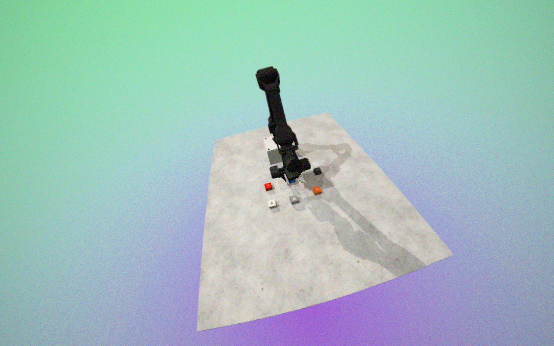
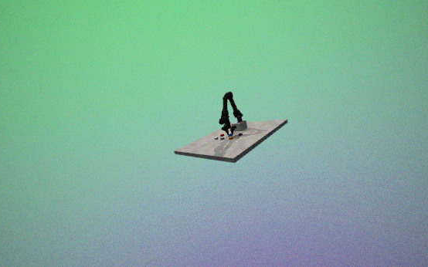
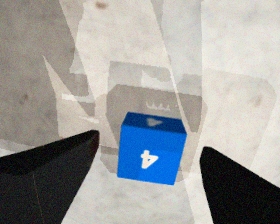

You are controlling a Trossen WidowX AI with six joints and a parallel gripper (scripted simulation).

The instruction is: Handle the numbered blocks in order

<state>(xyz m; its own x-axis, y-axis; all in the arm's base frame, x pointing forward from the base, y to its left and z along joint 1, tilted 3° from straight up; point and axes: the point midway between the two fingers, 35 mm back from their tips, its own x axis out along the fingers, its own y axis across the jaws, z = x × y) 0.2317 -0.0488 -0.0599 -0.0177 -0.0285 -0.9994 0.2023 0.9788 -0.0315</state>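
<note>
A blue block [image 3: 150, 152] [image 1: 292, 181] [image 2: 230, 135] shows a white digit 4 in the wrist view. My gripper [image 3: 149, 145] [image 1: 291, 178] [image 2: 229, 133] is open around it, with a gap between the block and each finger. A red block [image 1: 268, 186] [image 2: 222, 135], a white block [image 1: 272, 204] [image 2: 216, 138], a grey block [image 1: 294, 199] [image 2: 222, 138], an orange block [image 1: 317, 190] [image 2: 230, 137] and a black block [image 1: 317, 171] [image 2: 240, 134] stand around it. Their digits are too small to read.
The arm [image 1: 276, 107] [image 2: 225, 108] reaches over the table [image 1: 250, 260] [image 2: 205, 148] from its base at the back. Its shadow falls across the table. The orange and black blocks stand to one side of the gripper, the red block to the other in the top view.
</note>
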